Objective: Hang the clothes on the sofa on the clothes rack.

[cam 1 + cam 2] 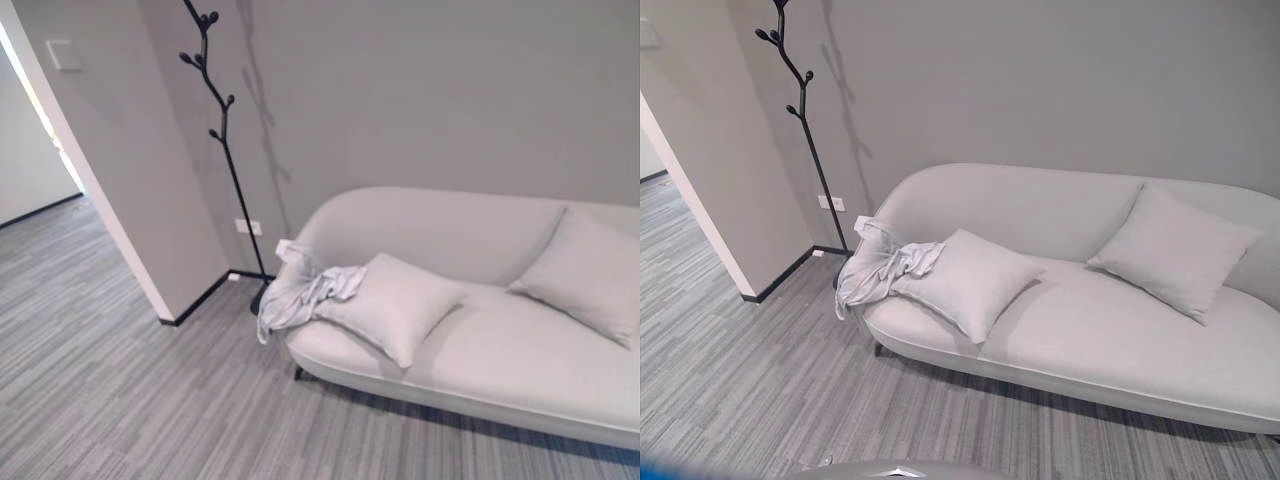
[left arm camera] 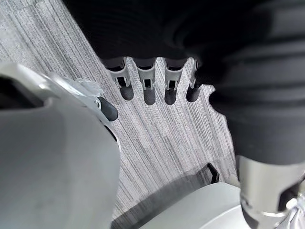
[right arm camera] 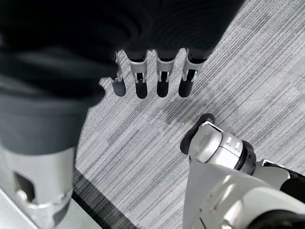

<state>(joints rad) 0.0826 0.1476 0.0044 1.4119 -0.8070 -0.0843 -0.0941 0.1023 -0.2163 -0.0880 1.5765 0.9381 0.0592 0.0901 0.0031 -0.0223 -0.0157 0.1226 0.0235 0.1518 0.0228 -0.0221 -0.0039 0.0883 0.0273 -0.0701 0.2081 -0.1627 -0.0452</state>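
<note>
Here the grey garment (image 1: 300, 292) is lying crumpled on the left end of the sofa (image 1: 520, 350), partly over the armrest and touching the nearer cushion (image 1: 395, 303); one part of it is hanging down toward the floor (image 1: 110, 390). A second cushion (image 1: 585, 272) is leaning against the sofa back, well apart from the cloth. The black clothes rack (image 1: 222, 130) is standing upright just beside that same end of the sofa, against the wall, so I judge the carrying distance will be short. The left hand (image 2: 152, 83) is hanging over the floor with its fingers (image 2: 148, 93) straight and relaxed, gripping nothing. The right hand (image 3: 152, 76) is doing the same, its fingers (image 3: 163, 87) extended and empty. The task is not yet started; probably the robot is needing to approach the sofa first, because both hands are far from the garment.
</note>
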